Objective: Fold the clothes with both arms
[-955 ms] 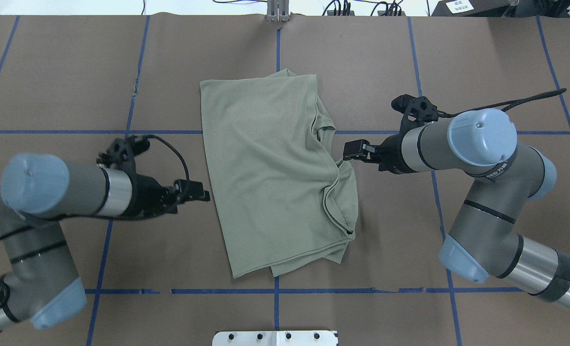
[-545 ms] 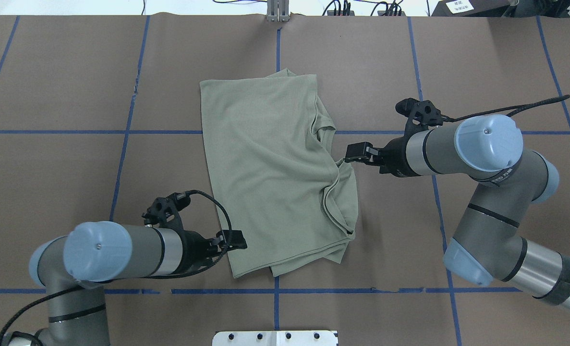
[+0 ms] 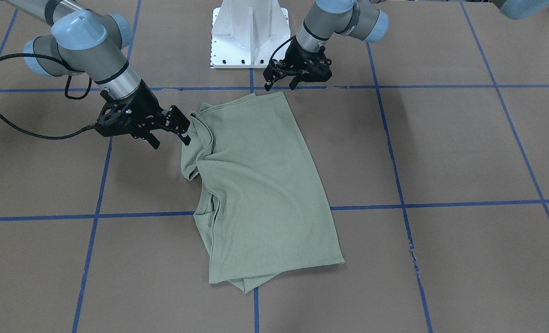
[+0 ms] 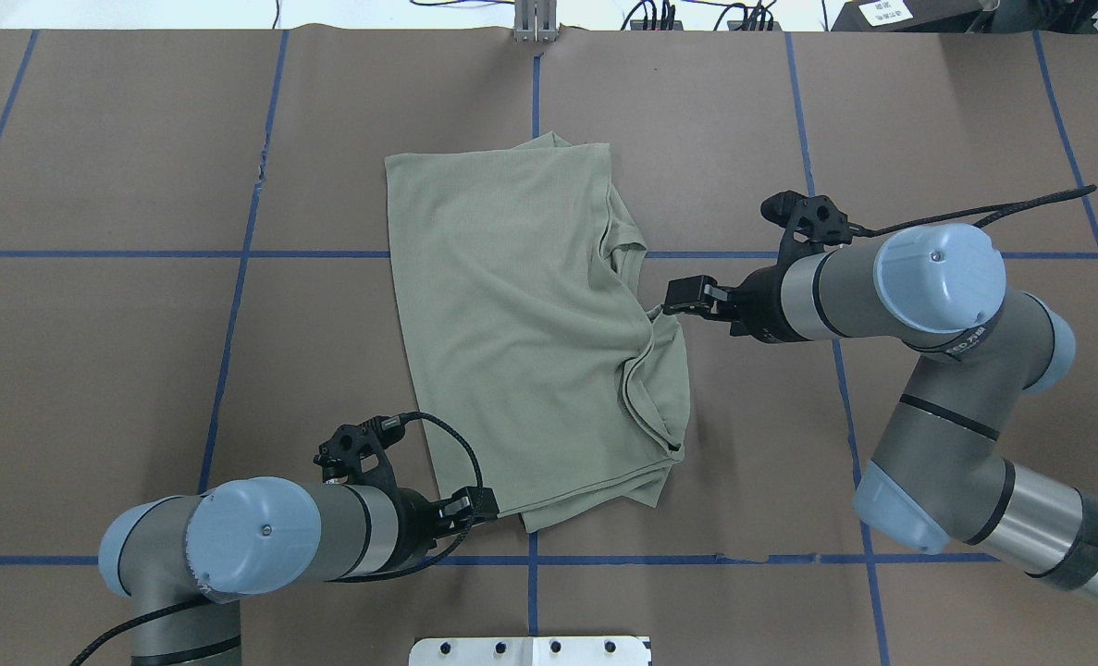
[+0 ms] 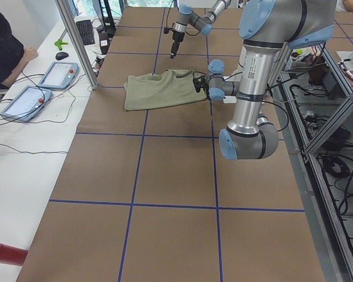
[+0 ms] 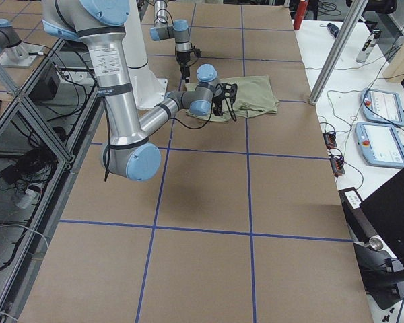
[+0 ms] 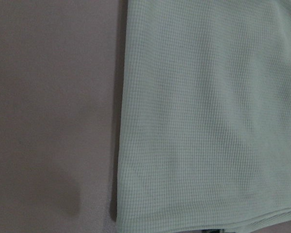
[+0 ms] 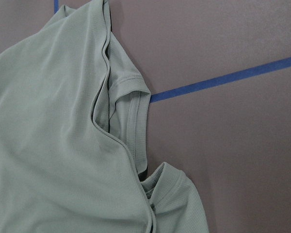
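- One pale green knit shirt [image 4: 530,333] lay folded into a rough rectangle at the middle of the brown-covered table [image 4: 95,139].
- Two arms were in view: the left arm [image 4: 262,536] came in low from the near-left, and the right arm [image 4: 937,277] reached in from the right.
- The left gripper [image 4: 479,504] hung over the shirt's near-left corner. In the front-facing view its jaws stood apart with nothing between them.
- The right gripper [image 4: 673,301] pointed at the shirt's right edge with its tips just beside the cloth. Its jaws stood apart; whether they touched the fabric could not be told.
- One white pedestal base [image 3: 251,32] stood at the robot's side of the table.
- Two handheld control tablets [image 5: 59,73] lay on the side bench, where one person [image 5: 6,53] sat.
- In the overhead view, the shirt's left edge ran straight and flat. Its right edge was bunched, with the round neck opening and loose folds showing.
- A small corner of cloth peeked past the far edge.
- Blue tape lines [image 4: 141,253] crossed the table in a grid. One ran just past the shirt's near edge, leaving a thin strip of bare table.
- Wide bare table lay to both sides of the shirt and beyond its far edge.
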`<state>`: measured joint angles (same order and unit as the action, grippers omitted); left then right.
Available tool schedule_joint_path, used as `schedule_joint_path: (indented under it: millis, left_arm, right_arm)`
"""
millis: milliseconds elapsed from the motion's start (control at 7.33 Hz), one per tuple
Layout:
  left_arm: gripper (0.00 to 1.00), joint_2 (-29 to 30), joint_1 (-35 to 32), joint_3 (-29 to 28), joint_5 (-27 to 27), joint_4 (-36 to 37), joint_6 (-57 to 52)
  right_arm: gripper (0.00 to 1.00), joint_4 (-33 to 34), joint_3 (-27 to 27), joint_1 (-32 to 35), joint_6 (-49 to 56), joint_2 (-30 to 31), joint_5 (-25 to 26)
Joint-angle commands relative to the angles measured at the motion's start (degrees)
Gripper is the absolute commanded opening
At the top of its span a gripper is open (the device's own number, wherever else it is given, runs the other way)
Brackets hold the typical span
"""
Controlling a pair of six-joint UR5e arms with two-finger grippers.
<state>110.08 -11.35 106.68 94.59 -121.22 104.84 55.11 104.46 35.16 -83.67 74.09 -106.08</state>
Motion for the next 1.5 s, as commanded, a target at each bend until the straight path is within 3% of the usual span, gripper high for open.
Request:
schedule_joint_path:
  millis: [0,1364]
  left_arm:
    - [0.79,0.14,0.19,-0.68,-0.19,0.11,0.01]
    - [0.72,0.75,0.19,-1.74,-2.57,0.11,0.81]
  right_arm:
    - [1.0,0.0,-0.05,-0.18,0.0,0.0,0.09]
    - [1.0,0.0,-0.13,-0.36,0.0,0.0,0.09]
